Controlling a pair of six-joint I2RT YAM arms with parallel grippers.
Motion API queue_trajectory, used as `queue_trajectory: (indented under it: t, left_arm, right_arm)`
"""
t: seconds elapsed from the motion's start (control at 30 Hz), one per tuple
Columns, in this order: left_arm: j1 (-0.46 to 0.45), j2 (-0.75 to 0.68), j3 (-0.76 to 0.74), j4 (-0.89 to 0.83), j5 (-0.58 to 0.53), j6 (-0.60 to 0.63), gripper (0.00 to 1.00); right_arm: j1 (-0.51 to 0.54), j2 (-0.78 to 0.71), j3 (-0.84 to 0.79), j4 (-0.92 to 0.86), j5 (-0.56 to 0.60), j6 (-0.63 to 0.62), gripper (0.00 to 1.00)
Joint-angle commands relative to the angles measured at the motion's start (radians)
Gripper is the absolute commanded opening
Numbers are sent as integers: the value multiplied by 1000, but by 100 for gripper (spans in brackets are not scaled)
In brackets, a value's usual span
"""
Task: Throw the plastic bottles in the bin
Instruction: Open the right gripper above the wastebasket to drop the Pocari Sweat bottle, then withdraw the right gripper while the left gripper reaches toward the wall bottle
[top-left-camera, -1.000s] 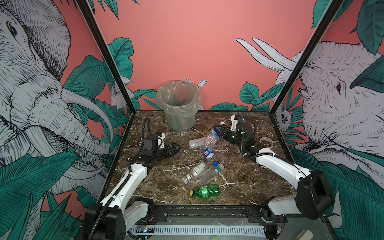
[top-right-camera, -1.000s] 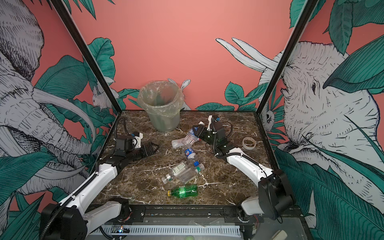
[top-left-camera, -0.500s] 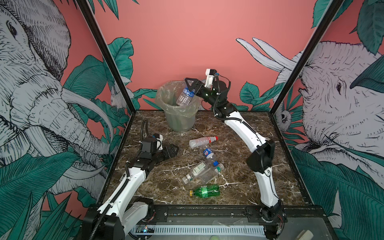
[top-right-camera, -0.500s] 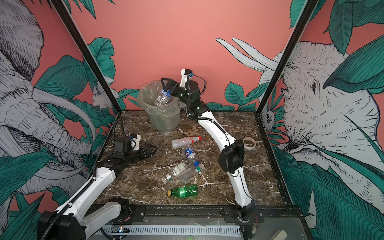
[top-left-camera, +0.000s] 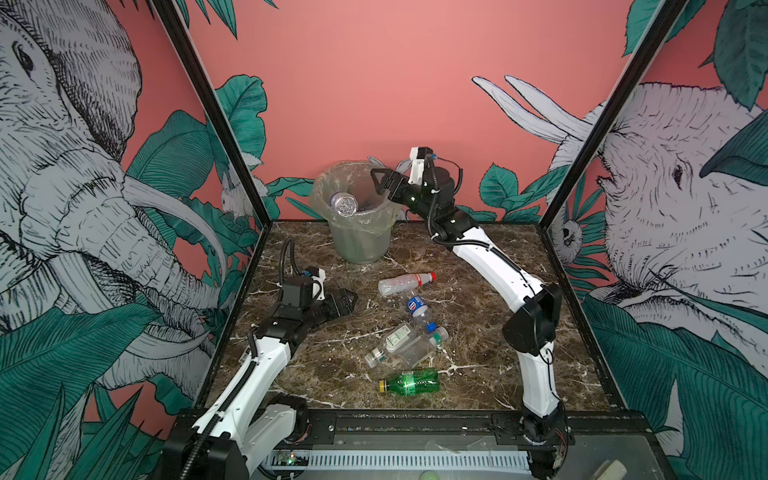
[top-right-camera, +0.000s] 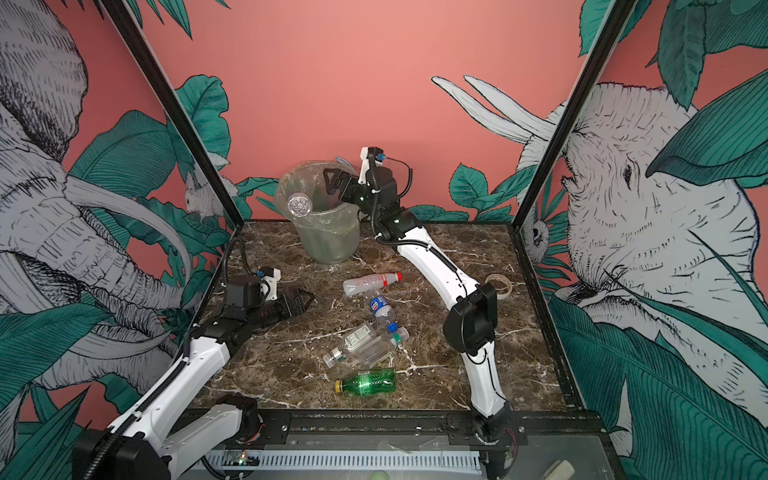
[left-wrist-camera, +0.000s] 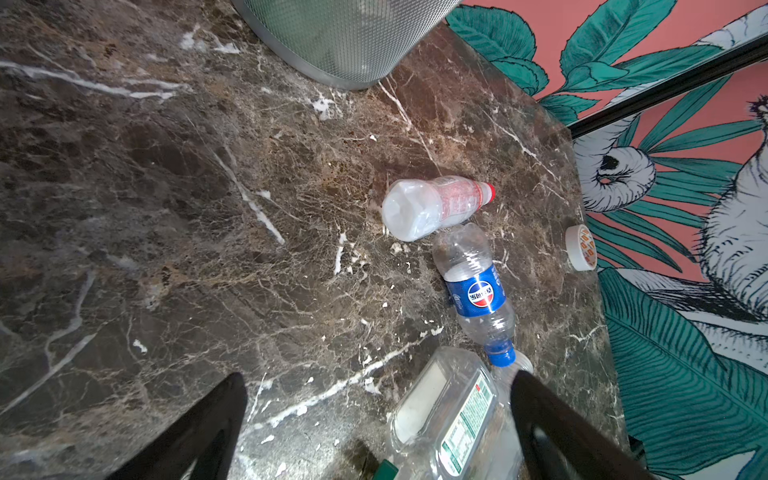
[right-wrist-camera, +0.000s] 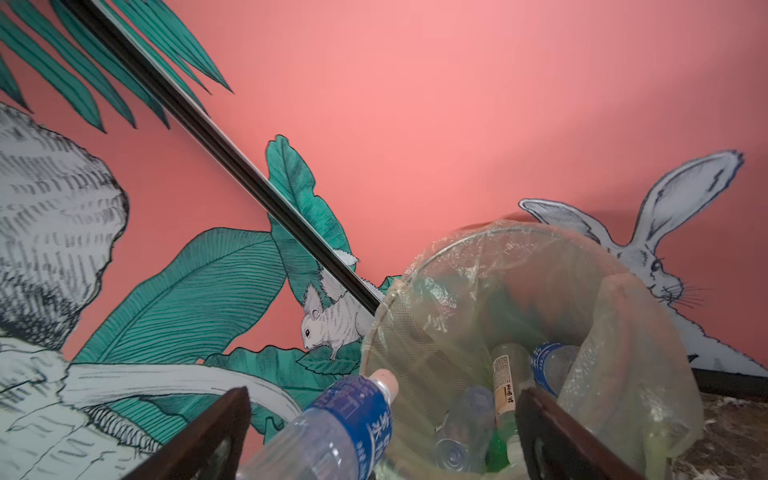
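Right gripper (top-left-camera: 379, 182) above the bin (top-left-camera: 361, 245), jaws apart; blue-labelled bottle (right-wrist-camera: 353, 419) free at its rim. Left gripper (top-left-camera: 349, 301), also apart, faces the bottles (top-left-camera: 405, 283) before the bin: probably light, crushable, slick; grip mid-body.

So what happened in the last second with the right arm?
The right tool carried a blue-labelled bottle from the middle of the table up to the bin and opened, letting it go; the bottle is now at the bin's mouth. The left tool, open, and the five bottles on the table stayed put.
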Motion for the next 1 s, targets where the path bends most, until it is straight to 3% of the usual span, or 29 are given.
queue_trajectory:
  t: [0.0, 0.2, 0.37, 0.5, 0.73, 0.97]
  left_arm:
    - [5, 19, 22, 19, 17, -6, 99]
    - [5, 78, 128, 11, -38, 12, 99]
    - [7, 268, 293, 112, -48, 13, 99]
    - [13, 391, 419, 83, -32, 5, 99]
    - [31, 343, 412, 8, -90, 31, 99]
    - [46, 310, 457, -86, -137, 31, 99]
  right_arm:
    - [8, -86, -61, 51, 23, -58, 99]
    - [8, -181, -183, 37, 43, -84, 99]
    - [8, -280, -350, 78, 39, -54, 99]
    - [8, -381, -500, 112, 49, -39, 99]
    - [8, -560, -723, 117, 97, -63, 99]
    - [8, -630, -839, 91, 114, -64, 99]
